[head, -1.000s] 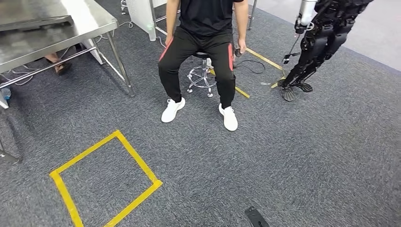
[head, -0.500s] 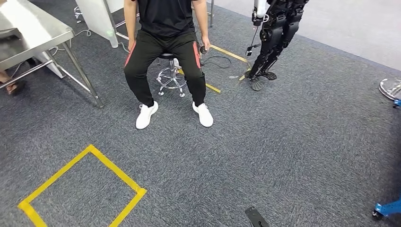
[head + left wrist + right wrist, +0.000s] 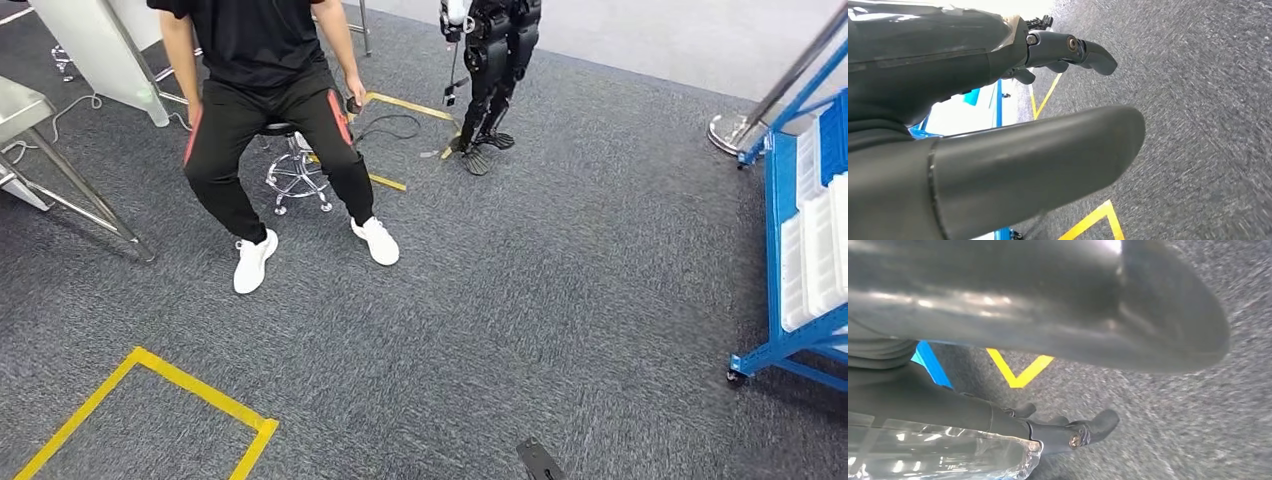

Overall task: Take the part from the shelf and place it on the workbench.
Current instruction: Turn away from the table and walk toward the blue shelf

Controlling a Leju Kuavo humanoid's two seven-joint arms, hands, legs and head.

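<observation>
Grey carpet (image 3: pixel 560 300), blue shelf (image 3: pixel 790 250) at right edge. My left hand (image 3: pixel 998 150), right hand (image 3: pixel 1048 315) hang empty, fingers apart. Square up to shelf before reaching.

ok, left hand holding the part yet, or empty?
Empty. The left hand hangs over grey carpet, thumb apart from the dark fingers, nothing between them.

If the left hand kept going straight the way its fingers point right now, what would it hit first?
Most likely the grey carpet. In the left wrist view the left hand is empty, fingers apart, pointing down at bare floor beside a yellow tape line. Nothing else shows in that line, though depth is hard to judge.
</observation>
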